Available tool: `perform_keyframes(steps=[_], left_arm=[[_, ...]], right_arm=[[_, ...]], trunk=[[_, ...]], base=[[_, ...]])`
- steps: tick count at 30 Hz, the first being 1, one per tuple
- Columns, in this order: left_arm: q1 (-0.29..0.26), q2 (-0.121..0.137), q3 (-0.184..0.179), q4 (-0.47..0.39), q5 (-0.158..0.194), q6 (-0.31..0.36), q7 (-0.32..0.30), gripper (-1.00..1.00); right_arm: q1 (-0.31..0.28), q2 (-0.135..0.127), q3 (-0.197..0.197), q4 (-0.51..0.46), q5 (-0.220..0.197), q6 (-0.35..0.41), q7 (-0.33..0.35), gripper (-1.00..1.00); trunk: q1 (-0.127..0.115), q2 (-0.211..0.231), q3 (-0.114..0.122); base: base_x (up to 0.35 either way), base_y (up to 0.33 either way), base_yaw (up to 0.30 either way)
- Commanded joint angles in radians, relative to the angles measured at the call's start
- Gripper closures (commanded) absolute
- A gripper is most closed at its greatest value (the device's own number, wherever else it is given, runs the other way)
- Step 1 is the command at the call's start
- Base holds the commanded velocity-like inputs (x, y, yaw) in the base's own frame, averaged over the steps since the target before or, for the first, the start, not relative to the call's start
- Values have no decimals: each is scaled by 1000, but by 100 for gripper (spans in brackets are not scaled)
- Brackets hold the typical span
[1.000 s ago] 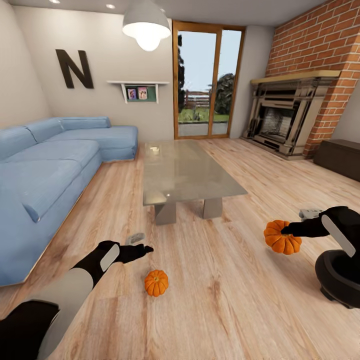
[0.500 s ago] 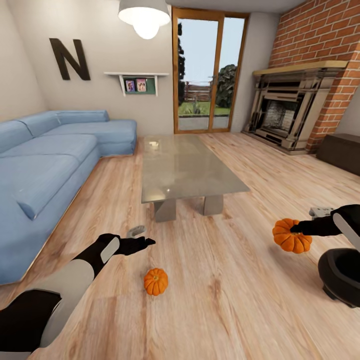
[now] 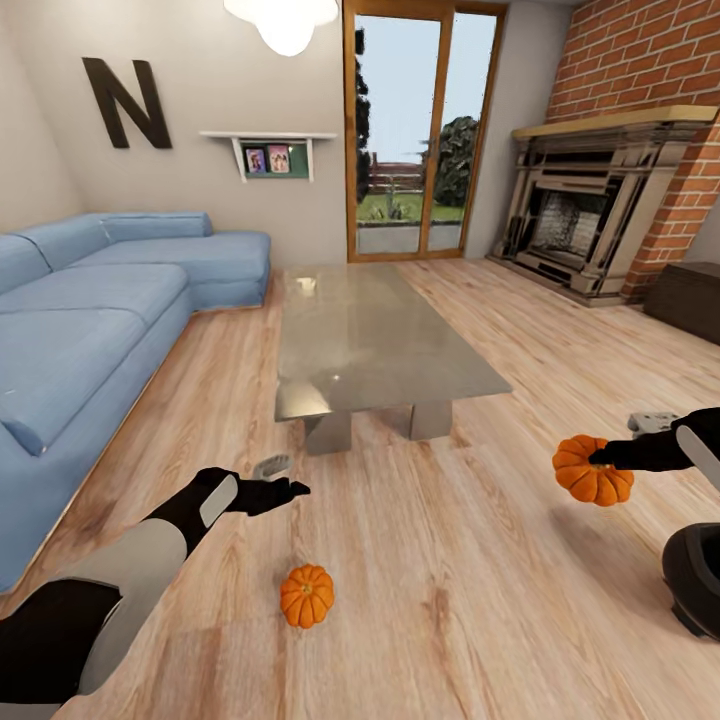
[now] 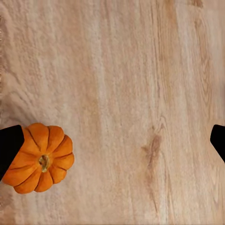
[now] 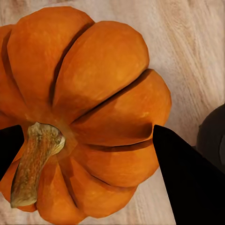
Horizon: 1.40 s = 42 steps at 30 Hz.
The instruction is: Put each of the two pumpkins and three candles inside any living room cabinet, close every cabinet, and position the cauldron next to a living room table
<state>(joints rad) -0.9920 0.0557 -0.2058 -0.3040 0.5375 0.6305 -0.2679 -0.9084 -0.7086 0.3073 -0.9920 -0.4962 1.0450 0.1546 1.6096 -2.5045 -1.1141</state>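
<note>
One orange pumpkin [image 3: 307, 595] lies on the wooden floor, a little in front of and below my left gripper [image 3: 283, 480], which is open and apart from it. In the left wrist view this pumpkin [image 4: 40, 158] sits beside one fingertip [image 4: 9, 145] of the left gripper [image 4: 112, 143]. My right gripper [image 3: 605, 458] is shut on the second pumpkin [image 3: 593, 482], held above the floor; its ribs and stem [image 5: 89, 108] show up close between the right gripper [image 5: 93, 154] fingers. The black cauldron [image 3: 700, 585] stands below it at the right edge. The glass table [image 3: 370, 340] is ahead. A dark cabinet [image 3: 690, 300] stands far right. The candles are out of view.
A blue corner sofa [image 3: 90, 320] runs along the left. A fireplace [image 3: 580, 230] in a brick wall stands at the back right, beside a glass door [image 3: 415, 140]. Bare floor stretches between the table and the cabinet.
The whole view has shifted as the camera moved closer to the table. My right gripper still holds its pumpkin; my left gripper stays open above the floor.
</note>
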Motion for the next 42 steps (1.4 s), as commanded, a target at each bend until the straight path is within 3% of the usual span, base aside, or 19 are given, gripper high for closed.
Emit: perform_keyframes(steps=[1, 12, 19, 21, 24, 25, 27, 42], left_arm=[[0, 2, -5, 9, -1, 4, -3, -100], [0, 39, -5, 101, -4, 5, -6, -100], [0, 43, -7, 130, -8, 6, -10, -100], [0, 43, -8, 131, -9, 5, -11, -100], [0, 43, -9, 132, -9, 4, -13, -100], [0, 42, -10, 132, -10, 1, -31, -100], [0, 41, -10, 133, -11, -2, -78, -100], [0, 42, -10, 132, -34, -5, -109, -100]], right_arm=[[-1, -15, 3, 0, 13, 2, 8, 100], [-3, -79, 2, 0, 13, 2, 8, 100], [-5, -86, 1, -30, 13, 2, 8, 100], [-6, -87, -18, -56, 13, 2, 8, 100], [-6, -88, -61, -72, 10, 2, 12, 100], [-6, -89, -84, -77, 9, 2, 30, 100], [-6, -88, -93, -79, 8, 2, 100, 100], [-6, -85, -98, -80, 8, 2, 141, 100]], trunk=[[0, 0, -3], [4, -3, -55], [7, -4, -94], [8, -5, -105], [8, -5, -109], [8, -5, -111], [8, -5, -113], [8, -5, -119]], base=[[19, 0, 0], [4, 0, 0], [0, 0, 0], [0, 0, 0], [0, 0, 0], [0, 0, 0], [0, 0, 0], [0, 0, 0]])
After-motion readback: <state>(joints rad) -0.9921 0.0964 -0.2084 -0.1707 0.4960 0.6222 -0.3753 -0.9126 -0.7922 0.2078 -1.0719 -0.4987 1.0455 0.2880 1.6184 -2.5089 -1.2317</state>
